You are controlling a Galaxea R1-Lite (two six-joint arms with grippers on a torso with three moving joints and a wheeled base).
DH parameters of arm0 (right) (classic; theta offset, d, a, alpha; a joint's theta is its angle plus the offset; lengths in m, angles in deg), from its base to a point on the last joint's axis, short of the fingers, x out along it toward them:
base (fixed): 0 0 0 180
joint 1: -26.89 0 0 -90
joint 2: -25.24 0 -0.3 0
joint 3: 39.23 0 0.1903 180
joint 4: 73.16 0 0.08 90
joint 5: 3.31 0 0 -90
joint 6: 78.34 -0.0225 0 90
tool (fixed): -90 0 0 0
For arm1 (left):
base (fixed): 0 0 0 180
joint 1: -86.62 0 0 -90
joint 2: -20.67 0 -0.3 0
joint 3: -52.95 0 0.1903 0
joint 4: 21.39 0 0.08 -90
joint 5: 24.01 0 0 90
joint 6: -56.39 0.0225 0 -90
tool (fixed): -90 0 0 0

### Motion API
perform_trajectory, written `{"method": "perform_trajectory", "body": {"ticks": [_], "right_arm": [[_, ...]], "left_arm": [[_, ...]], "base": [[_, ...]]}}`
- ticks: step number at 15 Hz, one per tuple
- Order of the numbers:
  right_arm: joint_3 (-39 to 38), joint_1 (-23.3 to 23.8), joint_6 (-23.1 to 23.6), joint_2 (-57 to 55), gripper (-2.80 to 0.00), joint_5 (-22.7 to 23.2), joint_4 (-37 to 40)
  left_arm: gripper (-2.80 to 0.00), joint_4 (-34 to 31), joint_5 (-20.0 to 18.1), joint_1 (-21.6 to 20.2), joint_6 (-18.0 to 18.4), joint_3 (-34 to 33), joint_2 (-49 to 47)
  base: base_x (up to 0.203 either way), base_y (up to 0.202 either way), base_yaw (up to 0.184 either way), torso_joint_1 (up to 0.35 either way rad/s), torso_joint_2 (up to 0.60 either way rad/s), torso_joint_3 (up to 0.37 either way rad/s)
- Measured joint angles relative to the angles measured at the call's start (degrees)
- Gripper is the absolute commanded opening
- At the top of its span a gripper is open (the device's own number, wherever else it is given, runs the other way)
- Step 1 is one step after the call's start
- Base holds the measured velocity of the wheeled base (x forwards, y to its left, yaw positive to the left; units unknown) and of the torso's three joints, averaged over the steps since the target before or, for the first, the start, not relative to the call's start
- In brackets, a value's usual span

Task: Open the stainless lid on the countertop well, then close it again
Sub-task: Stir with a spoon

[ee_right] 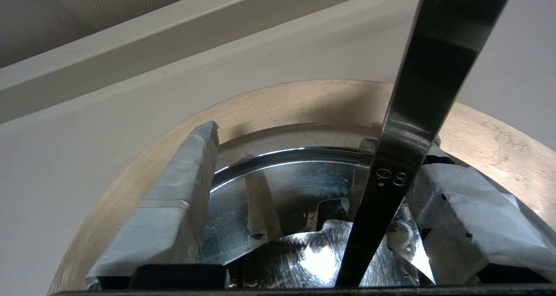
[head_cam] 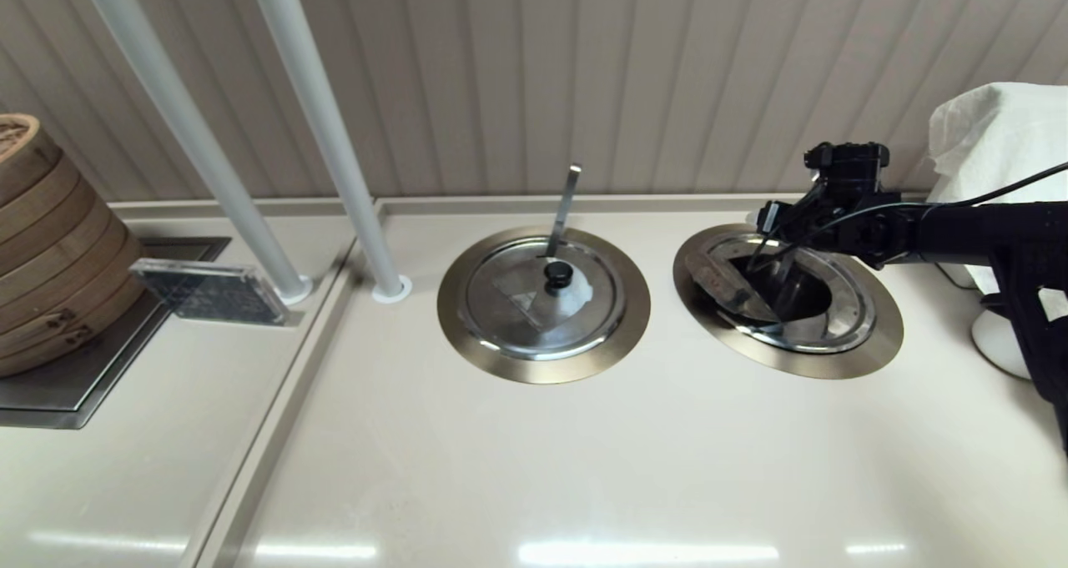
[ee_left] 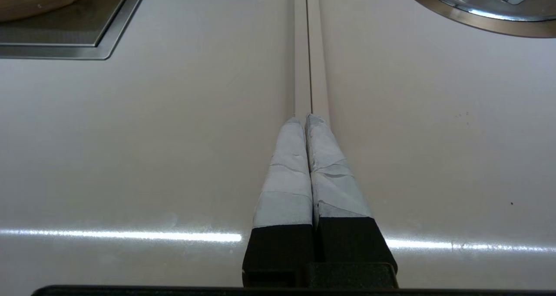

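The countertop well (head_cam: 868,343) sits on the right, its bronze-tinted flange ringing a dark cavity (head_cam: 797,297). The stainless lid's wedge flap (head_cam: 722,280) is swung up and lies folded over toward the left, so the cavity shows. My right gripper (head_cam: 772,243) hovers over the well's back-left edge. In the right wrist view the right gripper (ee_right: 321,144) is open over the shiny lid (ee_right: 282,183), and the thin steel ladle handle (ee_right: 417,113) rises between the fingers, close to one of them. The knob is hidden. My left gripper (ee_left: 305,118) is shut and empty above the counter seam.
The twin lid (head_cam: 542,297), with a whitish flap, a black knob and a ladle handle (head_cam: 567,205), lies closed at centre. Two white poles (head_cam: 325,134) rise to the left of it. Stacked bamboo steamers (head_cam: 50,243) and a clear sign (head_cam: 209,289) are at left; a white cloth-covered object (head_cam: 1001,134) is at right.
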Motion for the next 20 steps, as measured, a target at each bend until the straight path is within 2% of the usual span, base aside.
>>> {"method": "perform_trajectory", "body": {"ticks": [7, 10, 13, 14, 17, 20], "right_arm": [[0.24, 0.04, -0.37, -1.26, -2.8, -0.24, -1.97], [-0.58, 0.07, -2.93, -0.37, -2.8, -0.17, -2.39], [-4.35, 0.4, -9.02, 3.4, -2.8, 0.06, -2.52], [-6.49, 0.42, -9.71, 5.17, -2.8, 0.05, -2.62], [-11.87, -0.05, -9.78, 10.89, -2.8, 0.45, -2.71], [-15.6, -0.87, -9.7, 17.54, -2.8, 2.83, -2.55]], "left_arm": [[-2.8, 0.02, 0.04, 0.0, 0.02, 0.0, 0.0], [-2.8, 0.02, 0.02, 0.0, 0.02, 0.0, 0.0], [-2.8, 0.02, 0.01, 0.0, 0.02, 0.0, 0.0], [-2.8, 0.0, 0.02, 0.0, 0.0, 0.0, 0.0], [-2.8, 0.02, 0.02, 0.0, 0.01, 0.0, 0.0], [-2.8, 0.02, 0.01, 0.0, 0.0, 0.0, 0.0]], "base": [[0.0, 0.0, 0.0, 0.0, 0.0, 0.0], [0.0, 0.0, 0.0, 0.0, 0.0, 0.0], [0.0, 0.0, 0.0, 0.0, 0.0, 0.0], [0.0, 0.0, 0.0, 0.0, 0.0, 0.0], [0.0, 0.0, 0.0, 0.0, 0.0, 0.0], [0.0, 0.0, 0.0, 0.0, 0.0, 0.0]]}}
